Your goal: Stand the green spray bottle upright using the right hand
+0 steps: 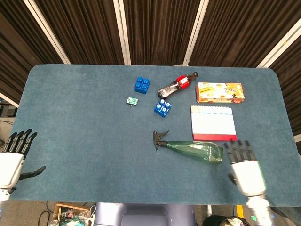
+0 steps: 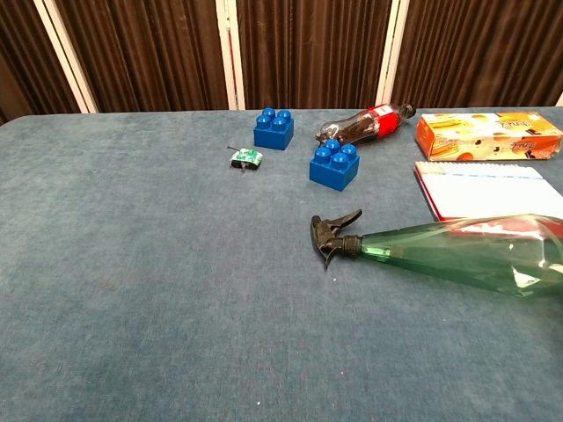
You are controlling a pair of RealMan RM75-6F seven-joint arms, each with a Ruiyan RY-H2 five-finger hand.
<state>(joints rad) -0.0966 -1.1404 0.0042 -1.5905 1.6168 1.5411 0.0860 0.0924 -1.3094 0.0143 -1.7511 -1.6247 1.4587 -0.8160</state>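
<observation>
The green spray bottle (image 1: pixel 194 150) (image 2: pixel 457 259) lies on its side on the blue table (image 1: pixel 84 122), black trigger head pointing left, wide base to the right. My right hand (image 1: pixel 245 170) is open, fingers spread and pointing away, just right of the bottle's base and near the table's front edge; it touches nothing. My left hand (image 1: pixel 11 159) is open at the front left corner, far from the bottle. Neither hand shows in the chest view.
A notepad with a red edge (image 1: pixel 213 123) lies right behind the bottle. Further back are an orange box (image 1: pixel 220 92), a cola bottle on its side (image 1: pixel 177 84), two blue bricks (image 1: pixel 142 84) (image 1: pixel 162 107) and a small green toy (image 1: pixel 132 100).
</observation>
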